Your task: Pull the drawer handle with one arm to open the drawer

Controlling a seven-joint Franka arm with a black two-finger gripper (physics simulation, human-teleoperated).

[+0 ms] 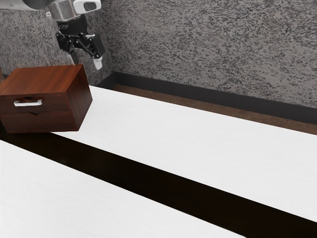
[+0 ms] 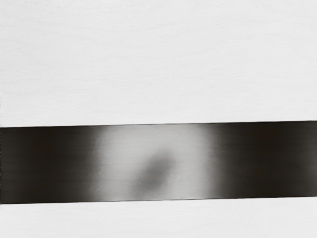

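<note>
- Dark reddish-brown wooden drawer box (image 1: 47, 96) sits near the far corner of the white, dark-striped table (image 1: 198, 144), at the exterior view's left.
- Its white bar handle (image 1: 28, 102) faces the exterior view's lower edge, long axis level along the flush drawer front.
- Black two-finger gripper (image 1: 85, 58) hangs above the box, fingers spread and holding nothing.

Red-brown wood against white, black and grey.
At ten o'clock the box (image 1: 47, 82) is glossy red-brown wood grain, its handle (image 1: 28, 102) white; the gripper (image 1: 85, 58) at eleven is black, pale-tipped. The table (image 1: 198, 139) is white with a black stripe (image 1: 148, 181) running nine to five; the wall (image 1: 213, 44) at one is speckled grey.
</note>
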